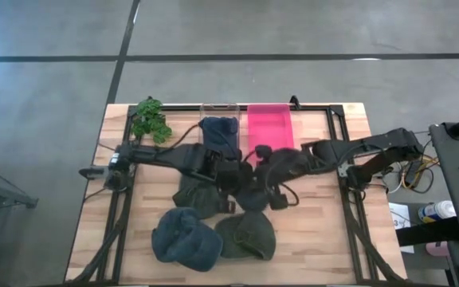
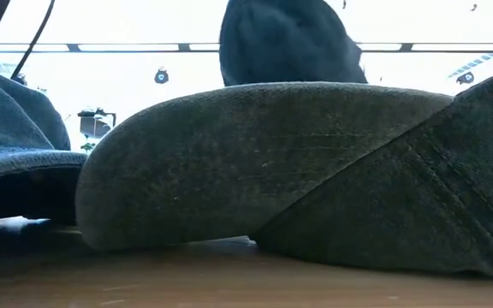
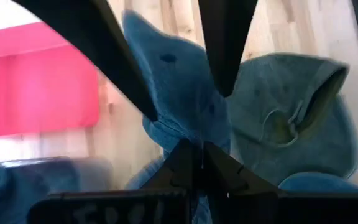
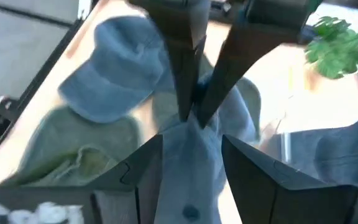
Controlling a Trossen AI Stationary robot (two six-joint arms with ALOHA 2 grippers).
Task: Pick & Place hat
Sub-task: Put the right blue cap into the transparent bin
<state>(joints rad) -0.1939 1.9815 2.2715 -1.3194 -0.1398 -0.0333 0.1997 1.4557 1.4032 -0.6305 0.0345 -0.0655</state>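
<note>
I am working with both claws meeting over the middle of the table (image 1: 309,239), just in front of the pink bin (image 1: 270,127). My left gripper (image 3: 201,163) is pinched nearly closed on the fabric of a blue-grey hat (image 3: 179,93), and my right gripper (image 4: 191,152) is standing partly open with the same cloth running between its fingers, so I am judging that only my left gripper is holding the hat, with the right still open around it. The other hats are lying nearer the front edge than the pink bin: a blue cap (image 1: 183,237) and an olive cap (image 1: 247,236) side by side, and one more already sitting in the clear bin (image 1: 220,108) beside the pink one. I am reading this as the carry step, with the hat gripped but not yet placed. Next I am letting go of the hat with my left claw while the other is still open.
</note>
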